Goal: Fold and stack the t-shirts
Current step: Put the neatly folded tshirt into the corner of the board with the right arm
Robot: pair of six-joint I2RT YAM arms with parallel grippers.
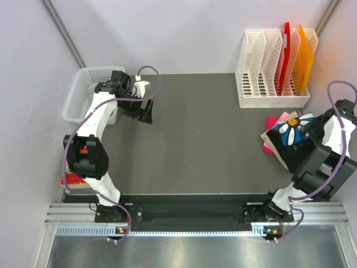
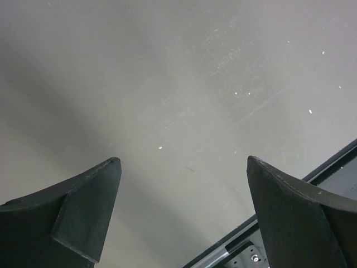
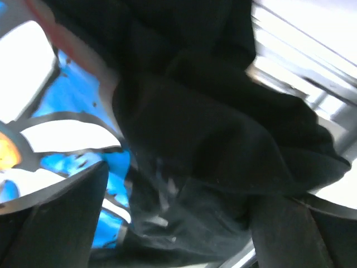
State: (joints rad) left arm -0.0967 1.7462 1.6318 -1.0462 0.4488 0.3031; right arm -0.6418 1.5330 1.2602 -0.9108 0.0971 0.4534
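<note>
Left gripper [image 2: 183, 162] stood wide open and empty above the bare table [image 2: 167, 84], near the white basket [image 1: 83, 92]. Right gripper [image 3: 178, 187] was spread wide with the black daisy-print t-shirt [image 3: 212, 128] bunched between its fingers. That shirt lay atop the tan t-shirt [image 1: 277, 152] and pink t-shirt [image 1: 273, 122] at the table's right edge.

A dark grey mat [image 1: 206, 139] covers the table, bare and lightly flecked in the left wrist view. At its far left corner stands a white mesh basket [image 1: 77, 99], partly over the mat's edge. At the far right corner stands a white file rack [image 1: 261, 64] with several upright slots; a red folder [image 1: 286, 53] and an orange folder [image 1: 304, 56] stand in its right-hand slots. A red patterned packet [image 1: 71, 178] lies flat off the mat's left edge, near the front. An aluminium rail [image 1: 195, 228] runs along the near edge. Pale grey walls [image 1: 184, 33] enclose the far side.
</note>
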